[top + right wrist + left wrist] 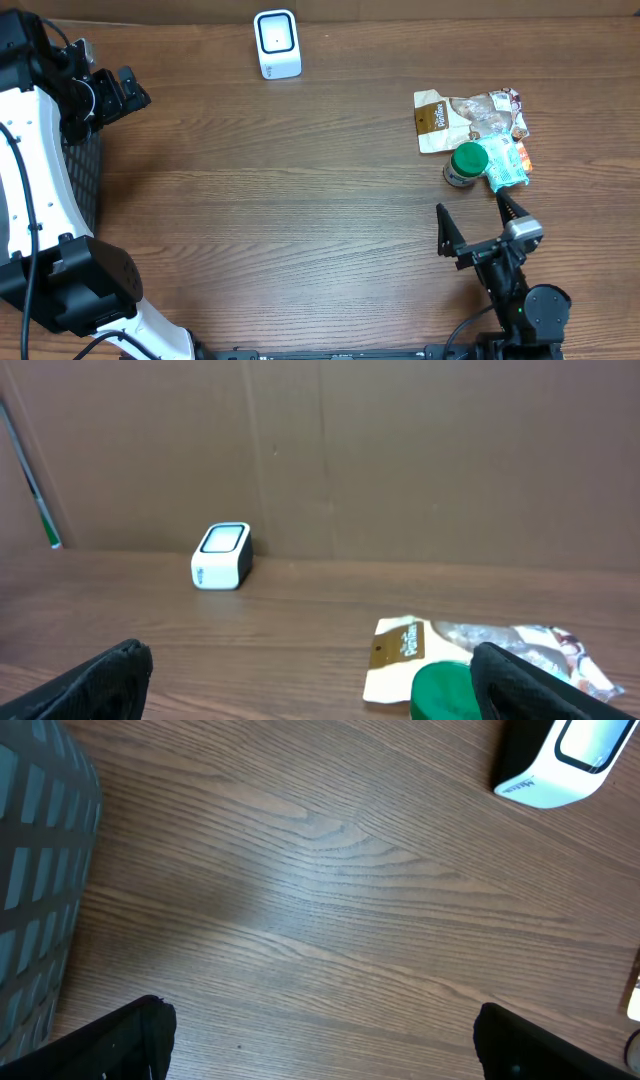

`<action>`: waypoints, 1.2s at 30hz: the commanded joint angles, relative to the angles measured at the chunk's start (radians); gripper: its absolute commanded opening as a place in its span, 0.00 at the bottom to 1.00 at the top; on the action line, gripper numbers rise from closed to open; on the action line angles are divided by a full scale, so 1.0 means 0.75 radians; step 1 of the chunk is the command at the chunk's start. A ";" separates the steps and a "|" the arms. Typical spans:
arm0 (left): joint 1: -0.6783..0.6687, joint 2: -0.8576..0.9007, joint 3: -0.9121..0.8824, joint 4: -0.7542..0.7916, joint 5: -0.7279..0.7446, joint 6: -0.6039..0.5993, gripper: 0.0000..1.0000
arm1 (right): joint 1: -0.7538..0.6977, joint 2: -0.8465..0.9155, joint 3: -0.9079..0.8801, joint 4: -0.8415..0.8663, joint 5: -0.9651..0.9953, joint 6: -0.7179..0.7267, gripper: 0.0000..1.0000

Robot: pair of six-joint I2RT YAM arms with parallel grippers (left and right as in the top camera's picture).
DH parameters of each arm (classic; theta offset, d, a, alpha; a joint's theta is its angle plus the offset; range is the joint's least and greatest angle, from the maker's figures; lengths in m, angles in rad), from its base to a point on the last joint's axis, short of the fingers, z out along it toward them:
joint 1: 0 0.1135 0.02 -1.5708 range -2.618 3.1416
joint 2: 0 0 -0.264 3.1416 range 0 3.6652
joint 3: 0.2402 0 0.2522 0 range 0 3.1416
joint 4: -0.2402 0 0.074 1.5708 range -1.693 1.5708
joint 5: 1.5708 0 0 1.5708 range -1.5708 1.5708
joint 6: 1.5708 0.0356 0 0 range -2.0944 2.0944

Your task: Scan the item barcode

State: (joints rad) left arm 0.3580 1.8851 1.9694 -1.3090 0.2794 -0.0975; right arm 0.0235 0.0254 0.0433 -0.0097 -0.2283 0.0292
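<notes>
Right tool (470, 213), wide open and empty, is sitting just in front of the green-lidded jar (466, 163), far nearer than the left arm (30, 170).

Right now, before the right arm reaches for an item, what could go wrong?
1. The green-lidded round jar, the teal plastic packet and the clear snack bag with a brown label lie bunched together, so the open right gripper may nudge or catch a neighbour.
2. No barcode shows in any view, so the picked item might face the white box-shaped scanner wrongly.
</notes>
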 commanded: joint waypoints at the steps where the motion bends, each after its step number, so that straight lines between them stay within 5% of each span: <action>1: 0.001 0.013 -0.005 0.002 0.001 0.006 1.00 | 0.014 -0.031 -0.048 0.015 0.015 -0.014 1.00; 36: 0.001 0.013 -0.005 0.002 0.001 0.006 1.00 | 0.012 -0.030 -0.047 -0.070 0.010 -0.071 1.00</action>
State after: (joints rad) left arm 0.3580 1.8851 1.9694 -1.3094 0.2794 -0.0975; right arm 0.0280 0.0147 0.0185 -0.0681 -0.2283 -0.0193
